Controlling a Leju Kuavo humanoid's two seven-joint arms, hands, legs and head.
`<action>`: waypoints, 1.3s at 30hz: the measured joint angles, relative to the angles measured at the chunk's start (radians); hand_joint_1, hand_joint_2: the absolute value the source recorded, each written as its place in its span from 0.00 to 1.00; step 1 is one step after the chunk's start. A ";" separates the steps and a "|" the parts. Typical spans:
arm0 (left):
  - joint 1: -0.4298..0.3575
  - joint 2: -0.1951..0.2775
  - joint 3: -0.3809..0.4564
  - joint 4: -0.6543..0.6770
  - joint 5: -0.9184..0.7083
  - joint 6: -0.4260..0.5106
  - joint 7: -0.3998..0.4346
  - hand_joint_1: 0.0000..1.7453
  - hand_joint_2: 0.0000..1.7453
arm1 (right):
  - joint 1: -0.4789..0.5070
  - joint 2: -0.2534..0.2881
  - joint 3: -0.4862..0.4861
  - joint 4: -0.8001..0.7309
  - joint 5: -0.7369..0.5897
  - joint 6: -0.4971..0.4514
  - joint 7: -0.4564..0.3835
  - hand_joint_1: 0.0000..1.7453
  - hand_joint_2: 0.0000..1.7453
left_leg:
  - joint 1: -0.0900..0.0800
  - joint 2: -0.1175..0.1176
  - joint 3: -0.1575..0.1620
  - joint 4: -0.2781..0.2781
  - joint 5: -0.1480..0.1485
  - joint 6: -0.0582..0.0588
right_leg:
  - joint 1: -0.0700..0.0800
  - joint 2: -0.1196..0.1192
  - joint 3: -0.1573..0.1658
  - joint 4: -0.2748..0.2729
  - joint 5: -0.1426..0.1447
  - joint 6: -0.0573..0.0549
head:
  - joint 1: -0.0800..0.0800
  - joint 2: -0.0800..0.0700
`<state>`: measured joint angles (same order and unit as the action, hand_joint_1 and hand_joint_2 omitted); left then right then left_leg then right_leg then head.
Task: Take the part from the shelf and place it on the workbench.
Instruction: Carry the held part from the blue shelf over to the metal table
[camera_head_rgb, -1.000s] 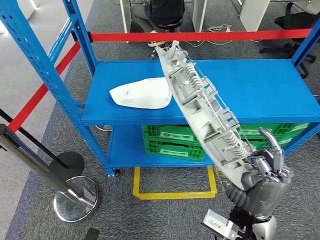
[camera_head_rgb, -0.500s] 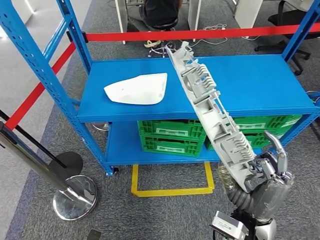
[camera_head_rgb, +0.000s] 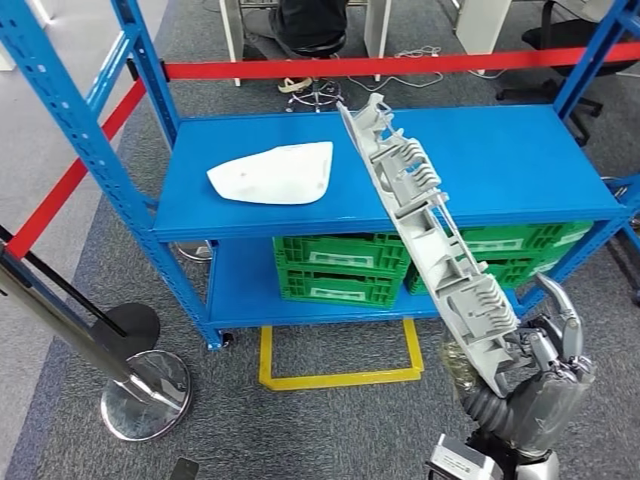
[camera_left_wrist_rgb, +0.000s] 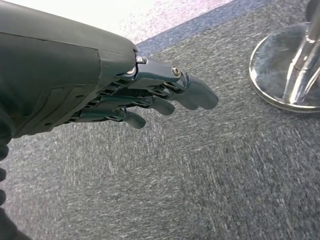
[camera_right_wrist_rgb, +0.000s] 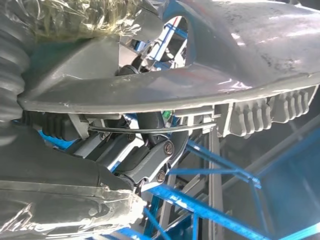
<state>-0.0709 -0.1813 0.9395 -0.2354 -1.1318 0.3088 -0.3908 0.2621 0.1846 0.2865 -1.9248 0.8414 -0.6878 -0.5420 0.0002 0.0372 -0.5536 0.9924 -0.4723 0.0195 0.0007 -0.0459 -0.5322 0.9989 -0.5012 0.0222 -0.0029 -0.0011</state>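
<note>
A long grey ribbed plastic part (camera_head_rgb: 430, 230) slants up from my right hand (camera_head_rgb: 540, 385), which grips its lower end at the bottom right of the head view; its far tip reaches over the blue shelf (camera_head_rgb: 498, 165). The right wrist view shows the same part (camera_right_wrist_rgb: 226, 75) close up, with dark fingers (camera_right_wrist_rgb: 151, 160) curled under it. A second, white curved part (camera_head_rgb: 275, 172) lies on the shelf's top board, left of centre. My left hand (camera_left_wrist_rgb: 151, 97) hangs over grey carpet with its fingers extended and nothing in them.
Green crates (camera_head_rgb: 340, 268) sit on the shelf's lower board. Red barrier tape (camera_head_rgb: 362, 66) runs behind the shelf, with a chrome stanchion base (camera_head_rgb: 147, 395) at front left. Yellow floor tape (camera_head_rgb: 340, 375) marks the carpet in front. A seated person (camera_head_rgb: 309, 20) is behind the tape.
The whole view has shifted as the camera moved, with the shelf sitting slightly higher and further left. My right hand still holds the grey part, now a little lower and to the right.
</note>
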 joint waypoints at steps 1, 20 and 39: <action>0.001 0.000 0.000 0.000 0.000 -0.002 -0.001 0.00 1.00 | 0.002 0.000 0.000 -0.002 -0.002 0.000 0.000 1.00 1.00 | -0.003 0.006 -0.002 0.001 0.001 -0.004 | 0.003 -0.004 0.003 -0.010 -0.002 -0.004 | 0.000 0.000; 0.007 0.000 0.013 0.000 0.000 -0.008 -0.010 0.00 1.00 | 0.045 0.000 -0.023 -0.015 -0.033 -0.003 -0.012 1.00 1.00 | 0.009 -0.079 0.022 -0.009 -0.014 0.006 | -0.005 0.120 -0.061 0.013 0.025 0.000 | -0.005 0.000; 0.010 -0.002 0.024 0.001 -0.001 -0.035 -0.042 0.00 1.00 | 0.086 0.012 -0.058 -0.052 -0.069 -0.003 -0.065 1.00 1.00 | 0.008 -0.023 -0.071 0.230 -0.160 -0.034 | -0.011 0.055 -0.030 -0.015 0.033 -0.027 | -0.005 0.000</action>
<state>-0.0609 -0.1836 0.9637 -0.2343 -1.1326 0.2733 -0.4333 0.3480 0.1962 0.2289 -1.9773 0.7729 -0.6912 -0.6066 0.0081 0.0142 -0.6242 1.2223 -0.6325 -0.0142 -0.0101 0.0091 -0.5620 0.9838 -0.4684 -0.0049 -0.0081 -0.0011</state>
